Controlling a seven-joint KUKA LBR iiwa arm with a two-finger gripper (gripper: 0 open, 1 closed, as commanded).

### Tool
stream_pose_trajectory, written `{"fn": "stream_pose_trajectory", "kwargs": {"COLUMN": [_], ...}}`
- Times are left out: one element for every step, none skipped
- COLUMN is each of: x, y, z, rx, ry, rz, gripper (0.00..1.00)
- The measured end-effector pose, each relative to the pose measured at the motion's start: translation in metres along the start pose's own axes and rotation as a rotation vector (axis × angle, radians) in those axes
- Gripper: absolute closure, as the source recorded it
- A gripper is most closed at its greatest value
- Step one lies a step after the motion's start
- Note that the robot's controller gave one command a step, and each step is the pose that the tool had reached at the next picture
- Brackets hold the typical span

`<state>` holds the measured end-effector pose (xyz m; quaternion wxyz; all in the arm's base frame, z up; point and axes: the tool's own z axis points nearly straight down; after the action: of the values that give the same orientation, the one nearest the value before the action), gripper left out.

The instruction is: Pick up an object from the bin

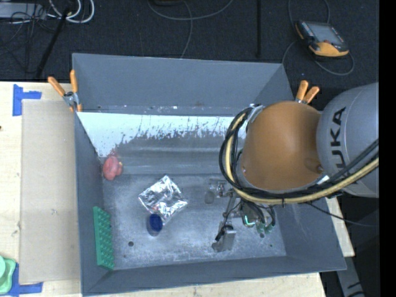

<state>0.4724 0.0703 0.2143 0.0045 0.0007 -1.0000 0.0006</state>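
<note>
The grey bin [185,113] has the gripper [226,235] low over bare floor at its front right. Apart to its left lies crumpled foil [163,197], then a green ridged strip [103,237], a pink lump [112,166] and a small blue round thing [154,223]. A clean pick probably means centring over one piece first. How the jaws stand, I cannot tell.

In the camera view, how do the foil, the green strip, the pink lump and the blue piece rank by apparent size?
1. foil
2. green strip, longer but much narrower
3. pink lump
4. blue piece
</note>
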Motion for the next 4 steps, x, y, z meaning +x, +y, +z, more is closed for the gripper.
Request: {"fn": "stream_pose_trajectory", "kwargs": {"x": [-0.012, -0.073, -0.072, -0.078], "y": [0.107, 0.084, 0.085, 0.095], "z": [0.081, 0.148, 0.144, 0.035], "rx": [-0.003, 0.000, -0.001, -0.004], "ry": [-0.002, -0.009, -0.008, -0.017], "rz": [-0.045, 0.000, 0.001, -0.015], "gripper": [0.00, 0.00, 1.00, 1.00]}}
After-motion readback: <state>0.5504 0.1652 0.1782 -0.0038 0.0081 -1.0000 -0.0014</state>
